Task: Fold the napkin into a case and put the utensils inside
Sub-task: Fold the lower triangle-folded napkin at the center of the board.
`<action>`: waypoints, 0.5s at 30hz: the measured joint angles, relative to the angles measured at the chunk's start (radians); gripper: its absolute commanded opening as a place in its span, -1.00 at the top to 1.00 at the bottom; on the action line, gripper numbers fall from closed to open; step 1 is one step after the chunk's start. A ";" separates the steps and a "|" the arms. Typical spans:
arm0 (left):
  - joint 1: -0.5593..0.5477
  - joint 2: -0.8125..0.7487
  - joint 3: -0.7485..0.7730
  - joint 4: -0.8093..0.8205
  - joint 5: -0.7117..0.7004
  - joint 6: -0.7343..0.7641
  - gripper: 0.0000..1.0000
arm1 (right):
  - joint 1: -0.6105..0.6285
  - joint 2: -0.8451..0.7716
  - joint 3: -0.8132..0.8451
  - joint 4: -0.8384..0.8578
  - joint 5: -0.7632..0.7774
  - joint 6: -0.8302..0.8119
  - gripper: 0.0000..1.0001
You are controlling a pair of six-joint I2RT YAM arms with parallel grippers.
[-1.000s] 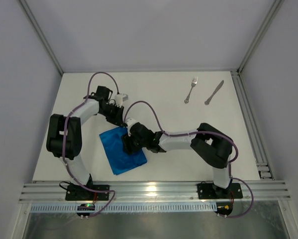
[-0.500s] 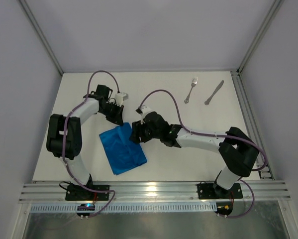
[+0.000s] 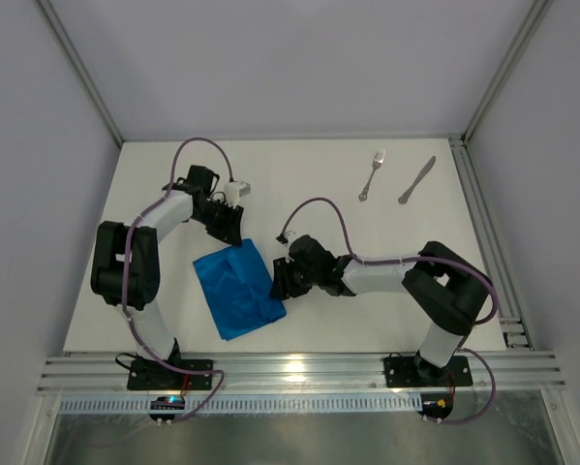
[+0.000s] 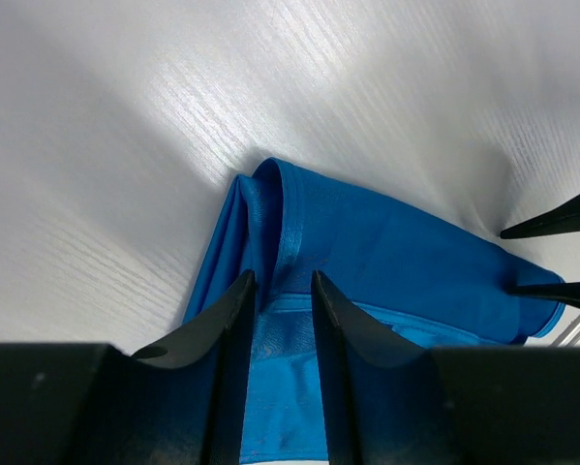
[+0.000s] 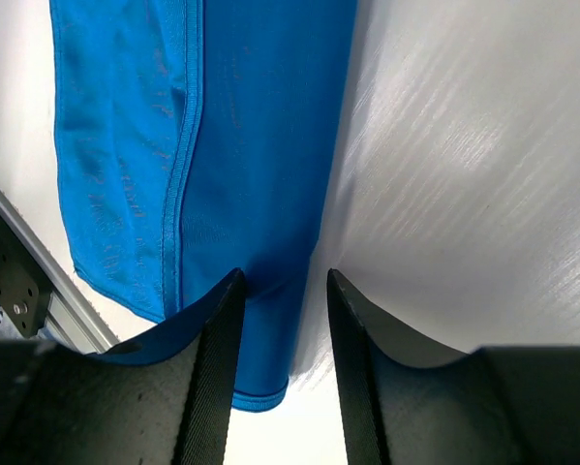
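The blue napkin (image 3: pixel 233 295) lies folded into an oblong on the white table, left of centre. My left gripper (image 3: pixel 233 235) is at its far corner; in the left wrist view its jaws (image 4: pixel 278 286) stand a little apart over the hemmed fold (image 4: pixel 386 252), gripping nothing. My right gripper (image 3: pixel 278 281) is low at the napkin's right edge. Its open fingers (image 5: pixel 282 281) straddle that edge (image 5: pixel 251 116), with cloth on one side and bare table on the other. The fork (image 3: pixel 371 175) and knife (image 3: pixel 416 180) lie side by side at the far right, away from both grippers.
The right gripper's black fingertips (image 4: pixel 551 223) show at the right of the left wrist view, beside the napkin's end. An aluminium rail (image 3: pixel 290 373) runs along the near table edge and frame posts (image 3: pixel 81 77) rise at the back corners.
The right gripper swung from over the napkin up past its upper right corner, then came down to its right edge. The left jaws have parted slightly at the far corner.
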 measured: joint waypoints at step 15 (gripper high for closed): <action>0.000 0.002 0.000 0.004 0.007 -0.004 0.22 | 0.000 0.000 -0.024 0.042 -0.034 0.019 0.07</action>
